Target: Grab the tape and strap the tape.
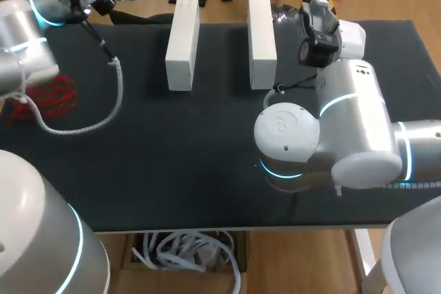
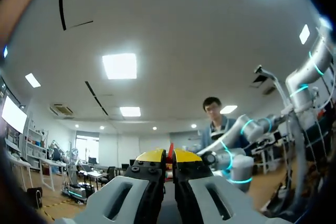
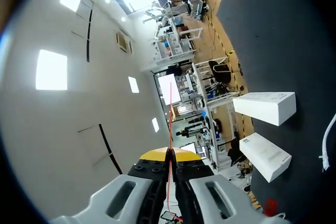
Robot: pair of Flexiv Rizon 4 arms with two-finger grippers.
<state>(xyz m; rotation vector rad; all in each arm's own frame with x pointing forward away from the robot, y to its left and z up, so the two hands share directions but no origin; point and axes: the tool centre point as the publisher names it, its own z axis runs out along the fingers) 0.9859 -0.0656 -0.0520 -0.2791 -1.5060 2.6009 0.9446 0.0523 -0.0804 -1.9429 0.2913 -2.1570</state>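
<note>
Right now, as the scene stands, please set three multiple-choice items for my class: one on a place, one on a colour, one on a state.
1. Where are the two white boxes?
A. Side by side on the table, with a gap between them
B. Stacked one on the other
C. Held up in the air

2. What colour is the tape?
A. Blue
B. Red
C. Green

3. How is the right gripper?
A. Wide open and empty
B. Shut on a box
C. Shut on the tape

Answers:
1 A: the head view shows both boxes resting on the dark tabletop with bare surface between them.
2 B: the right wrist view shows a thin red strip.
3 C: the yellow tips are pressed together with the strip running out from between them.
</note>
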